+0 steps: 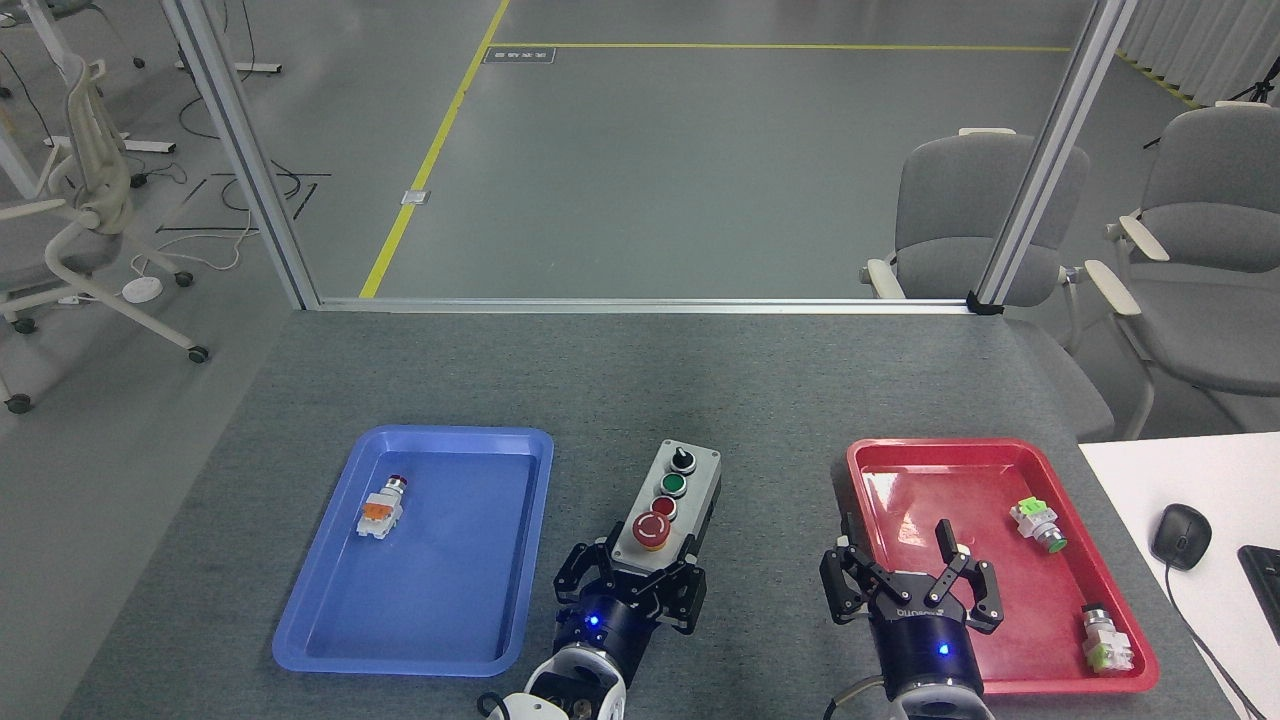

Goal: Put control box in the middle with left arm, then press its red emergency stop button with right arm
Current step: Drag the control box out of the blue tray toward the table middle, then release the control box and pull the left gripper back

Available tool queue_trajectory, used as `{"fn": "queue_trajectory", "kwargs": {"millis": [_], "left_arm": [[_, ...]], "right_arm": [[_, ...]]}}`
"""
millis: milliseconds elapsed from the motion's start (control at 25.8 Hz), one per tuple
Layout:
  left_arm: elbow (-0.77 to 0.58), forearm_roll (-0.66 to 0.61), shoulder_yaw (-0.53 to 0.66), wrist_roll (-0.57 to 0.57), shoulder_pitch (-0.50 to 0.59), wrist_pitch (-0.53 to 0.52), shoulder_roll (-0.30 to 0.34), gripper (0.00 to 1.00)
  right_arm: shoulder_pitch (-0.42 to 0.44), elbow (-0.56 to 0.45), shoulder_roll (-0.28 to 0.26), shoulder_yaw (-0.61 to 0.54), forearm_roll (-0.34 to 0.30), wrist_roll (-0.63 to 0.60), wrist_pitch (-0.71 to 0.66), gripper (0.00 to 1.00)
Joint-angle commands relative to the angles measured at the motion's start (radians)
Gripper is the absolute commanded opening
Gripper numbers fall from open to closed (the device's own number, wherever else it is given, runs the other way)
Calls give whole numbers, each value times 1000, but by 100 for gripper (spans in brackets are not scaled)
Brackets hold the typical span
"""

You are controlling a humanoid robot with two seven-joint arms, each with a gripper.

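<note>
The control box, light grey with a black base, now lies between the two trays over the middle of the dark grey tabletop. My left gripper is shut on its near end. In a row on its face are a black knob, a green button, a small red button and, nearest me, the red emergency stop button. Whether the box rests on the felt or hangs just above it, I cannot tell. My right gripper stands open to the right, over the red tray's near left edge, holding nothing.
A blue tray on the left holds a small white-and-orange switch. The red tray on the right holds two green-and-white switches. A white desk with a mouse borders the right edge.
</note>
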Motion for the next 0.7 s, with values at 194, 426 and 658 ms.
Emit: {"fn": "queue_trajectory", "kwargs": {"millis": [194,426,658], "left_arm": [[55,0,-148,-1,-32,2,0,0],[60,2,-177,-7,-38,2,-2,0],[88,6,-197,-7,-45,2,-2,9]], "right_arm": [[2,0,1,-1,0,-2,-3,97],[14,-2,1,2,0,-3,-3,97],[12,-17,2,2,0,0,-3,97]]}}
